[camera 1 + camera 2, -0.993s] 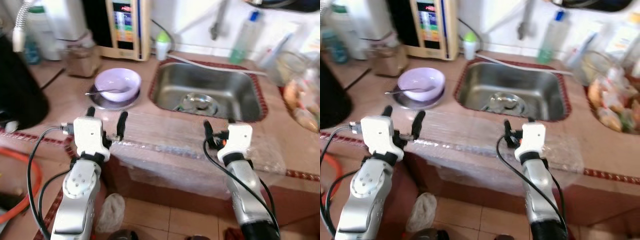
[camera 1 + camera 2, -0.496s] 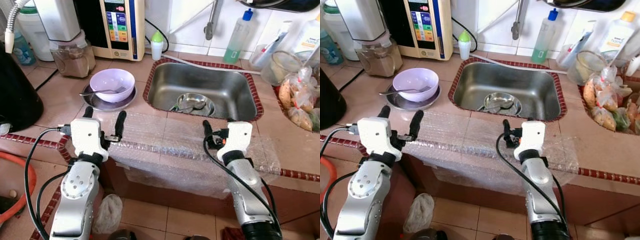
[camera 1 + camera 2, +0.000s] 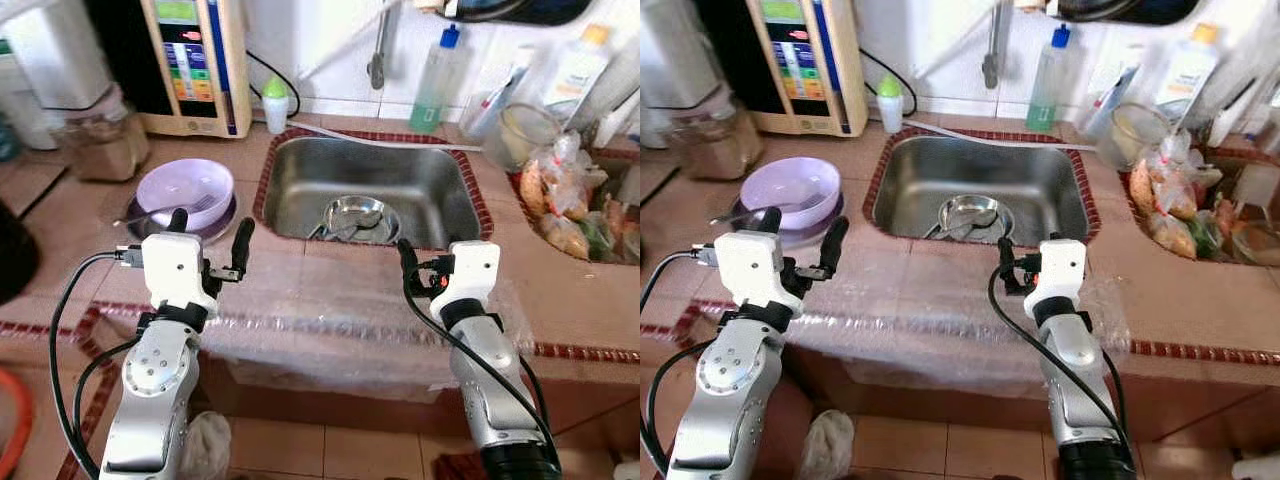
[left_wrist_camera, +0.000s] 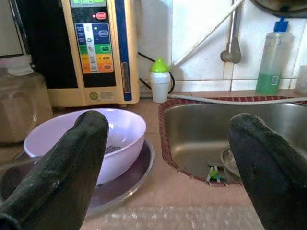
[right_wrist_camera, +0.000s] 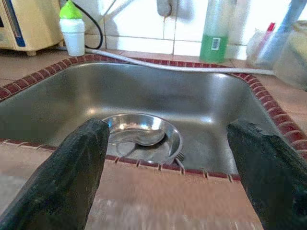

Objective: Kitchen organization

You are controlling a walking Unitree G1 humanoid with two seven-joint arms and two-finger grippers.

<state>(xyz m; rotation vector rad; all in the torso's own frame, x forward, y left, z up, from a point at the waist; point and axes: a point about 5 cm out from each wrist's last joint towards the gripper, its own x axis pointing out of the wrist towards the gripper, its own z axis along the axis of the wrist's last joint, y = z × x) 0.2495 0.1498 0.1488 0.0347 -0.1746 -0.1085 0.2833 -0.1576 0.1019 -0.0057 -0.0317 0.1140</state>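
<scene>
The 2 head views look down on the counter from above. The left wrist view faces the lilac bowl [image 4: 91, 139] closely; both wrist views share the sink [image 5: 144, 96].

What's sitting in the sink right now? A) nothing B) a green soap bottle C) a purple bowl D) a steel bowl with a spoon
D: a steel bowl with a spoon lies at the bottom of the sink; the purple bowl stands on the counter to the sink's left, and the green soap bottle is behind the sink by the wall.
</scene>
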